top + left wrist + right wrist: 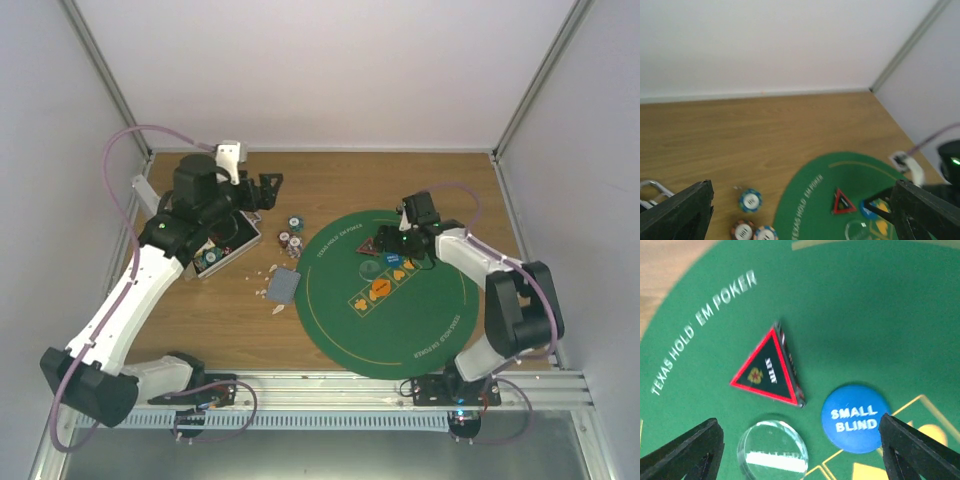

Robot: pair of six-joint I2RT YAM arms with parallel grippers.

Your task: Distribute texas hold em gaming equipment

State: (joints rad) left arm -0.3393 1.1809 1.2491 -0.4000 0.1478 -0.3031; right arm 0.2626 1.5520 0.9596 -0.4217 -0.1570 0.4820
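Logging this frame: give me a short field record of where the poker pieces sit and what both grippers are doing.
mat: round green felt mat on the wooden table, right of centre
markers on mat: red-edged triangle token, blue round SMALL BLIND token, clear round token, orange token
chips: striped-edge poker chips in three spots on the wood, left of the mat
cards: grey-blue-backed card stack beside the mat's left edge
left gripper: open, empty
right gripper: open, empty, above the markers
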